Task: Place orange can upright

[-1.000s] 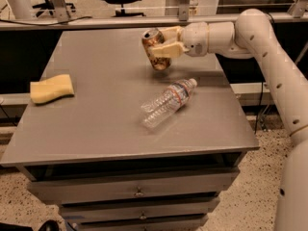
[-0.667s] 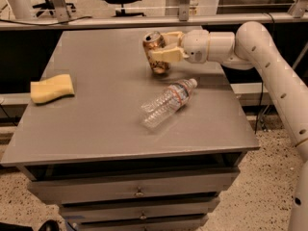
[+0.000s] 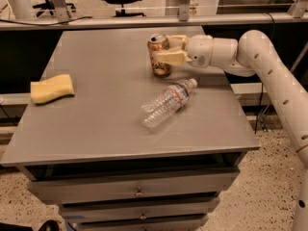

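Observation:
The orange can (image 3: 159, 65), orange-gold with dark mottled print and a silver top, stands about upright on the grey table (image 3: 96, 124), towards its back right. My gripper (image 3: 166, 48) reaches in from the right at the can's upper half. Its cream fingers (image 3: 169, 57) sit on either side of the can, opening. The can's base appears to rest on the tabletop.
A clear plastic water bottle (image 3: 167, 103) lies on its side just in front of the can. A yellow sponge (image 3: 51, 88) lies at the table's left edge. The white arm (image 3: 269, 66) spans the right side. Drawers sit below the tabletop.
The can was tilted in the gripper and is now about upright with its base down on the table. The gripper has moved slightly down.

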Available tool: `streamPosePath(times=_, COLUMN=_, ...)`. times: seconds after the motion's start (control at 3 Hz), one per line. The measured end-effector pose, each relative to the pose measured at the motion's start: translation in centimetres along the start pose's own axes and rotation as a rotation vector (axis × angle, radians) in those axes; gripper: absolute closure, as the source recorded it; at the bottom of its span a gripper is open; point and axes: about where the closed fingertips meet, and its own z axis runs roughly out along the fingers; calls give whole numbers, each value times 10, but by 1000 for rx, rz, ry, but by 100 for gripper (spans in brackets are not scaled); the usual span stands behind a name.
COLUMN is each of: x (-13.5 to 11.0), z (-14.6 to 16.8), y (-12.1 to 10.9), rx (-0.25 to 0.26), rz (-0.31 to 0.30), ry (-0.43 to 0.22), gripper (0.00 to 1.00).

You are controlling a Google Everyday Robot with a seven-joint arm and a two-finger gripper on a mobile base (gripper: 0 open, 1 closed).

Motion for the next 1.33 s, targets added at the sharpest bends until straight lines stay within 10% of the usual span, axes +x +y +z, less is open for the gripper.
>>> streamPosePath(times=1.33, x=13, z=-17, y=4, rx=-3, rz=31, ry=15, gripper=0)
